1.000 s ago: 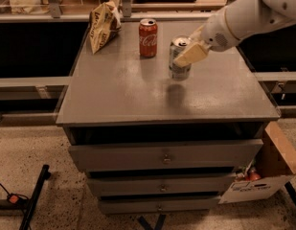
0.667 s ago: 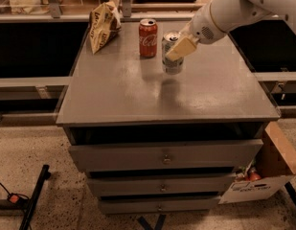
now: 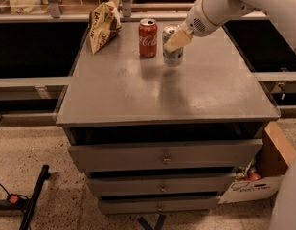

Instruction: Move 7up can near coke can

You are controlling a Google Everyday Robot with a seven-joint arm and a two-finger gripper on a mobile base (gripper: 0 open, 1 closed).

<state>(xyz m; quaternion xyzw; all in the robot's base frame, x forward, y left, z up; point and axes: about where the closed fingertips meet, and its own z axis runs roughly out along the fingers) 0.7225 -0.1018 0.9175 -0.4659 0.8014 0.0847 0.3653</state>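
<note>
The 7up can (image 3: 172,56), silver-grey with green print, stands upright on the grey cabinet top (image 3: 166,87), just right of the red coke can (image 3: 148,38). The two cans are a small gap apart. My gripper (image 3: 176,41) reaches in from the upper right on a white arm and is opening at the 7up can, with a tan finger pad (image 3: 178,40) across its front upper half. The can's base is at or just above the surface; I cannot tell which.
A crumpled tan snack bag (image 3: 102,25) lies at the back left of the top. The cabinet has three drawers (image 3: 164,156) below. A cardboard box (image 3: 262,176) sits on the floor at right. A black stand leg (image 3: 35,195) and cable lie at left.
My gripper has carried the 7up can left and toward the back, from the right-middle of the top to just beside the coke can.
</note>
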